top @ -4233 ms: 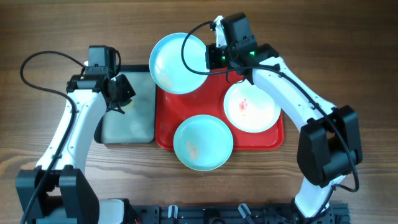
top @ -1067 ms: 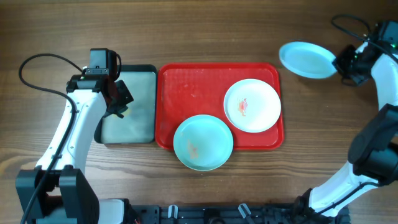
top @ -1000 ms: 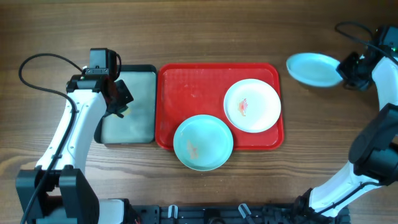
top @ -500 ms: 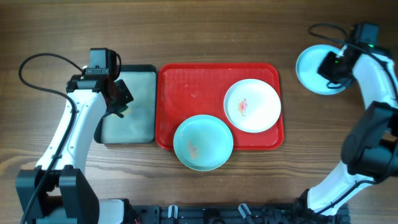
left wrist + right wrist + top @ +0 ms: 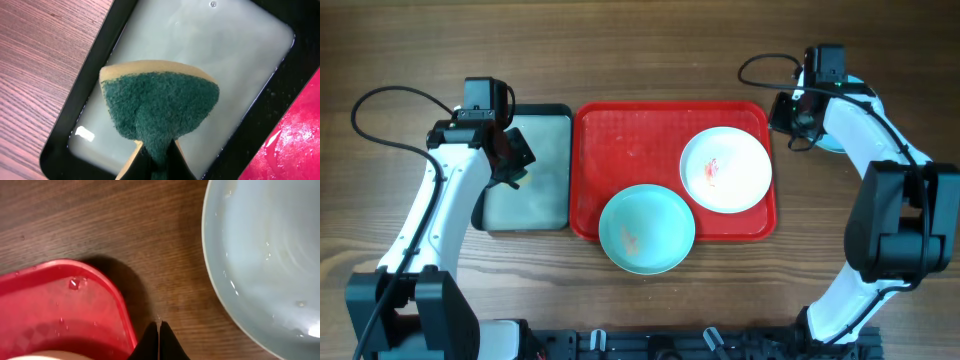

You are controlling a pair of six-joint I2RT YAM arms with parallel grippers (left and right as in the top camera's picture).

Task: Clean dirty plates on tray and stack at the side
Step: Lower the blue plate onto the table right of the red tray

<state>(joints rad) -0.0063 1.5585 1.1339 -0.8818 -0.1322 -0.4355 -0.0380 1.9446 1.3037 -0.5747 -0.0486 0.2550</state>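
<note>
Left gripper: clamped on the narrow end of a green sponge. The sponge fans out ahead of the fingers, scouring face toward the wrist camera, tan backing along its edge.
Below left gripper: grey tray, black rim, shallow cloudy water inside. The sponge is over it; cannot tell whether it touches the water.
Right gripper: fingers pressed together, nothing between them, tips pointing at the bare wooden table.
One side of right gripper: turquoise plate, flat on the table, wet with droplets, no smear visible on the part in view. Its rim is near the fingertips, not touching.
Other side of right gripper: rounded corner of the red tray, water beads on it, just beside the fingertips.
Farther from right gripper, on the red tray: white plate nearest, a red smear at its centre.
Beyond the white plate: second turquoise plate, faint orange smear, overhanging the tray rim on the robot's side, just beside the white plate.
Between the two grippers: red tray, with the grey tray just beside it on the left gripper's side.
</note>
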